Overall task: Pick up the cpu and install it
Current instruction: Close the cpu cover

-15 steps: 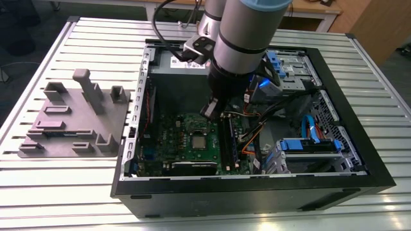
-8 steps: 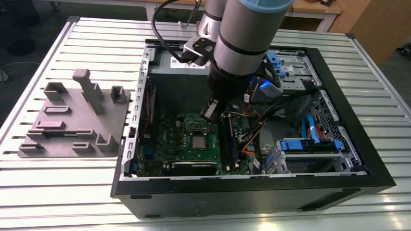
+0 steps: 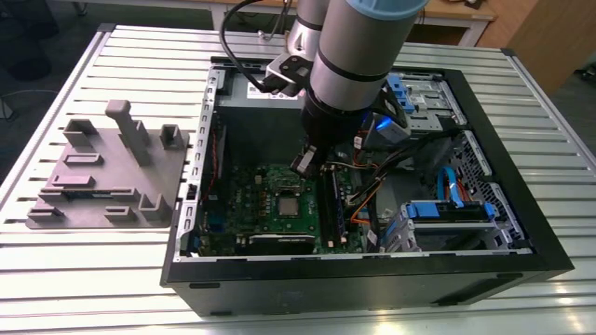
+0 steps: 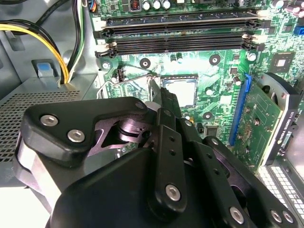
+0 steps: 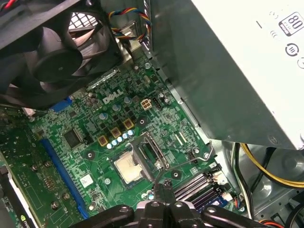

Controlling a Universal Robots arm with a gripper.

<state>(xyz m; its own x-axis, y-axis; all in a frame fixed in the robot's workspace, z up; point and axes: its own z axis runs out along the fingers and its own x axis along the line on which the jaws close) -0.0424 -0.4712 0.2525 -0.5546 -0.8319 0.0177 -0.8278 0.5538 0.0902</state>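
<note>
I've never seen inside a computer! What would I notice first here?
Probably the big robot arm reaching down into the open black computer case. Below its gripper lies a green motherboard, with the small silver cpu sitting in its middle. A grey tray sits at the exterior view's left.

The cpu sits in its socket – load frame raised – fingers just beside it

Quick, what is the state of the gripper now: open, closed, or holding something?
Gripper: closed, fingertips together, nothing visible between them, above the motherboard near the cpu lying in its socket.
</note>
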